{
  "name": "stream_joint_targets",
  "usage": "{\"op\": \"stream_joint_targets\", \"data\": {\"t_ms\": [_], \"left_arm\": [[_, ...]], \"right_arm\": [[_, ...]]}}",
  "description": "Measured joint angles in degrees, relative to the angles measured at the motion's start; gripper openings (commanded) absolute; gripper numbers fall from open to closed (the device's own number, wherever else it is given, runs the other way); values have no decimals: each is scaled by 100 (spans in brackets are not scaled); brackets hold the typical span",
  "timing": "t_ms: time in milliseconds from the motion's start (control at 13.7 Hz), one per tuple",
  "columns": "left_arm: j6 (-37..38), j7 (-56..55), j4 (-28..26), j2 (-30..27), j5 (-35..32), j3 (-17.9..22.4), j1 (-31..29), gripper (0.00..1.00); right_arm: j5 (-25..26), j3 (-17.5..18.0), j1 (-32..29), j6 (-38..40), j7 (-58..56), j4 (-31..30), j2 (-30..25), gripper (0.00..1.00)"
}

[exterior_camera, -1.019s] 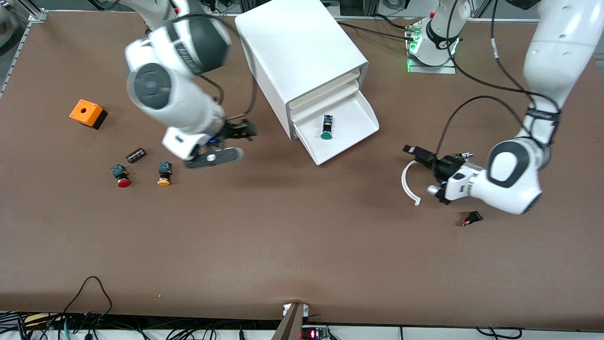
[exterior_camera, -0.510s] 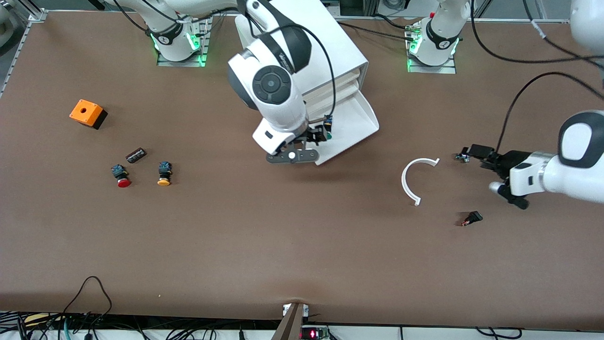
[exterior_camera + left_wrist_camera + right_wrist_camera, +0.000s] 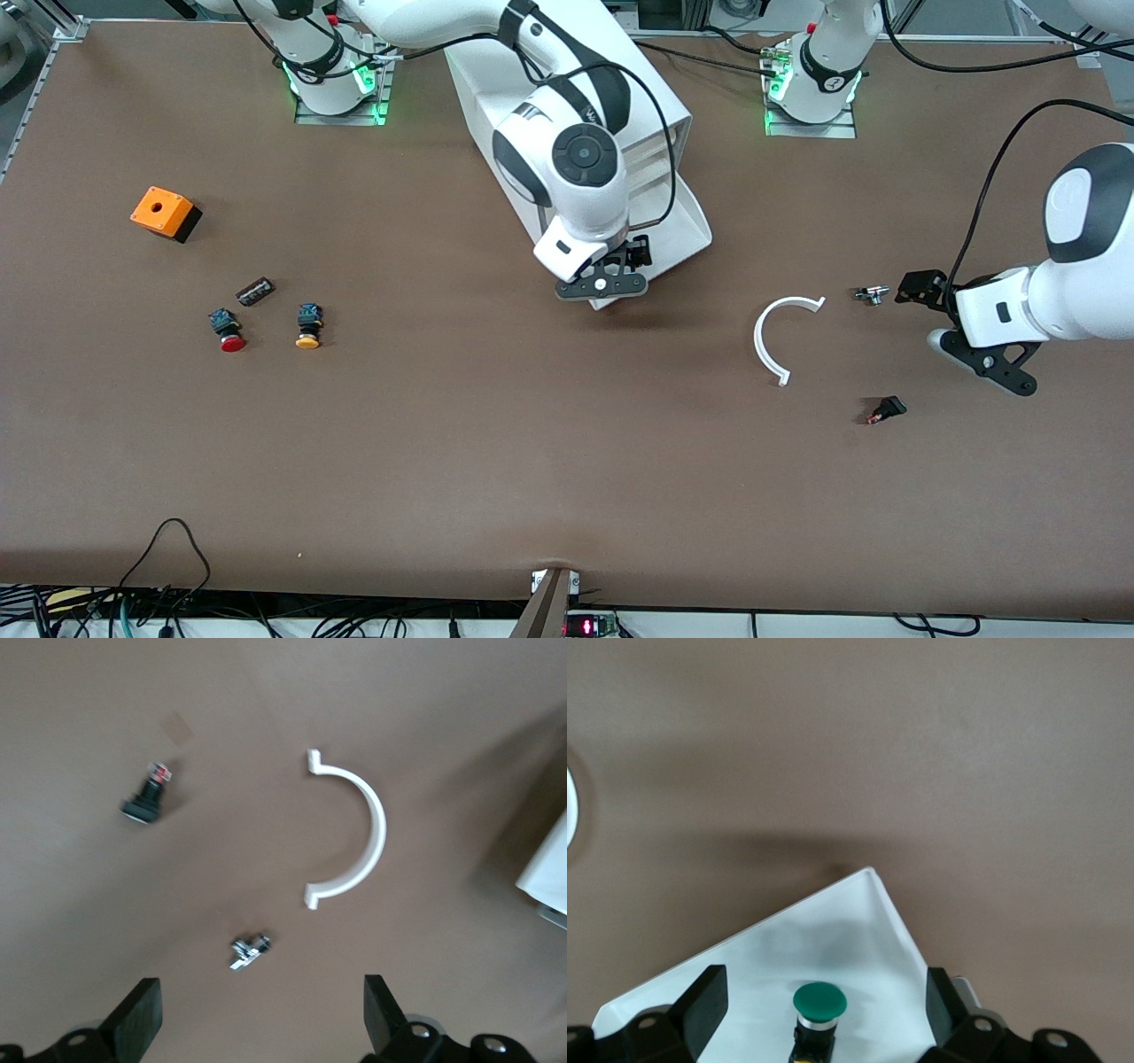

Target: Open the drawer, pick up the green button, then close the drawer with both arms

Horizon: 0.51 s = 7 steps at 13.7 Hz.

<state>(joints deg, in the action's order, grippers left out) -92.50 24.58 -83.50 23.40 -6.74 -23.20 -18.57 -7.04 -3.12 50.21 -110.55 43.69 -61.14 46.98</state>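
The lowest drawer of the white cabinet stands pulled out. My right gripper hangs over it, open, and its wrist hides the button in the front view. In the right wrist view the green-capped button lies on the white drawer floor, between the spread fingers of the right gripper, untouched. My left gripper is open and empty over the table near the left arm's end, beside a small metal part. That gripper and the part also show in the left wrist view.
A white arc and a small black switch lie near the left gripper. Toward the right arm's end lie an orange box, a red-capped button, an orange-capped button and a small dark piece.
My right arm has swung from beside the orange-capped button to over the open drawer and the green button. My left gripper has drawn back from the white arc toward its end of the table.
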Motion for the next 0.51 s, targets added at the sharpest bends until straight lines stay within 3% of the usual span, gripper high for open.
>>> {"op": "stream_joint_targets", "data": {"t_ms": [146,510], "left_arm": [[-47,-305,169,-1,-54,-2,-7,100],[-90,-2262,254,1,-62,4,-29,100]], "right_arm": [[110,0,136,-29,200,1,109,97],[127,-2,299,-29,364,-26,320,94]]}}
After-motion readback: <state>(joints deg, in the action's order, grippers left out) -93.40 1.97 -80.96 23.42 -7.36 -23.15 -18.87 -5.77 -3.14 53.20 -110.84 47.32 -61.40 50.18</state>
